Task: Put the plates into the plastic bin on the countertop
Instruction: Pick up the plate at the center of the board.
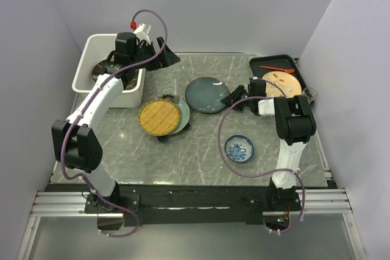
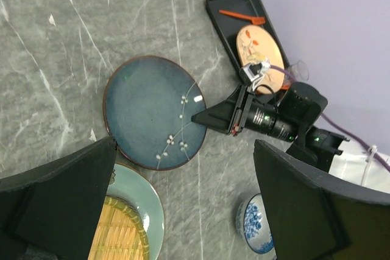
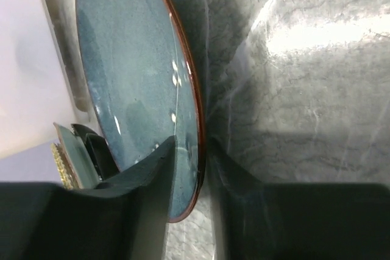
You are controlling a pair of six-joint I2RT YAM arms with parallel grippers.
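Grey marble-look worktop [image 1: 183, 162]: carries all items listed below.

White rectangular plastic bin [image 1: 85, 60]: stands at the far left corner of the worktop, just behind the left jaws. A dark round plate [image 1: 97, 70] shows inside it, largely hidden by the left arm [image 1: 100, 98].

Flat black tray [image 1: 268, 62]: sits at the far right corner, behind the right jaws.

Grey-blue round plate with a brown rim and small white dots [image 1: 207, 94]: lies flat on the worktop, outside the bin, between the two sets of jaws. The right jaws straddle its right rim, one finger [image 3: 152, 175] over the face and the other against the underside. They stand close to the rim on both sides; whether they press on it cannot be told.

Plate stack: a yellow woven-pattern plate [image 1: 157, 117] rests on a pale green plate [image 1: 182, 114], with a black stand [image 1: 167, 137] showing beneath. The stack lies below and to the near side of the left jaws, just beside the grey-blue plate.

Left jaws: spread wide apart, holding nothing, raised above the worktop beside the bin.

Tan round plate with orange marks [image 1: 281, 83]: lies in the tray, just behind the right arm [image 1: 292, 120].

Small blue-and-white patterned dish [image 1: 239, 148]: on the worktop, near side of the right jaws, apart from them.

Orange utensil [image 1: 281, 69]: in the tray, beyond the tan plate.

Clear glass [image 1: 309, 94]: at the right edge, beside the tan plate.
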